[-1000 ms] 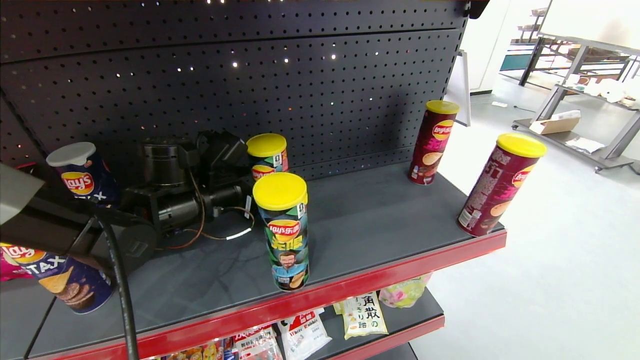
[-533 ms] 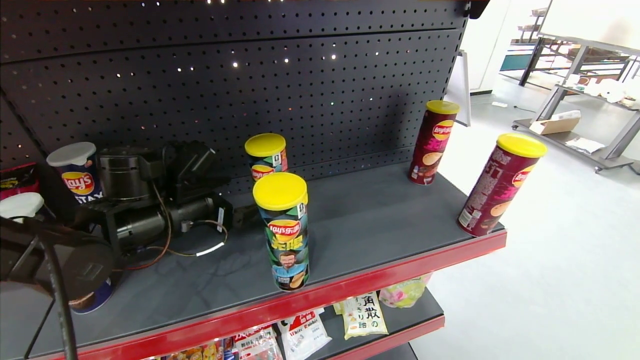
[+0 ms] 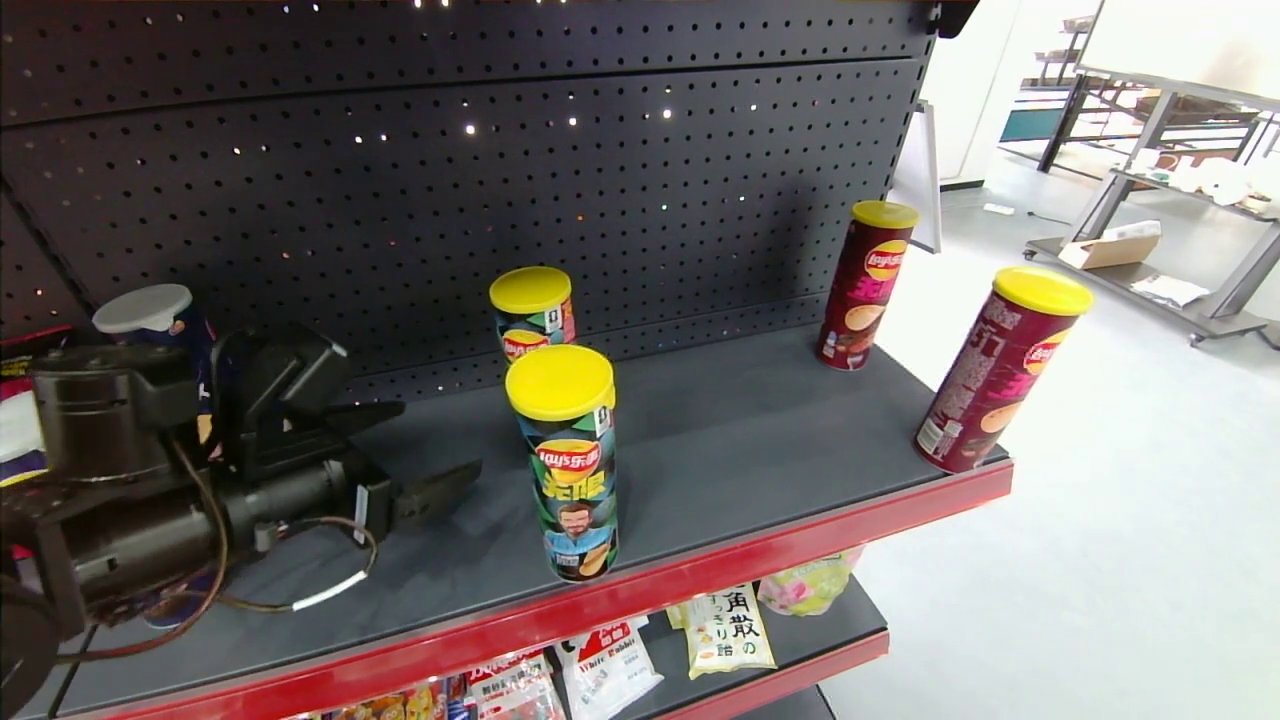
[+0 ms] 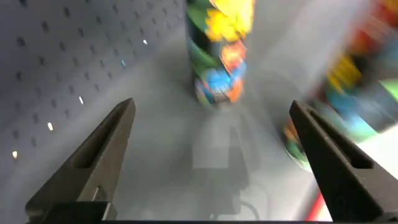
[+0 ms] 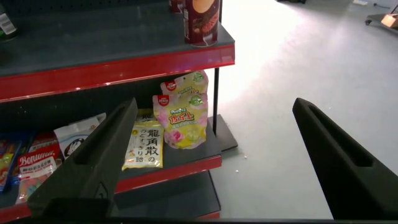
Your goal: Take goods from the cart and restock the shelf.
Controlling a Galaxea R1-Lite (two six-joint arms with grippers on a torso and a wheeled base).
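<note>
We see a pale grey floor (image 3: 1100,520) spreading from 3 to 5 o'clock. At 2 o'clock stands a metal-framed surface (image 3: 1180,90). An open cardboard box (image 3: 1110,248) and loose papers (image 3: 1172,290) lie on its low deck. A white panel (image 3: 925,190) stands at 1 o'clock.

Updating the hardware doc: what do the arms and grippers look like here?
Left gripper: matte black, cylindrical motor housings, boxy wrist block, long tapered wedge jaws. Loose brown wires and a white cable loop under it; small white label near the jaw base. Right gripper: same dark tapered jaws.
</note>
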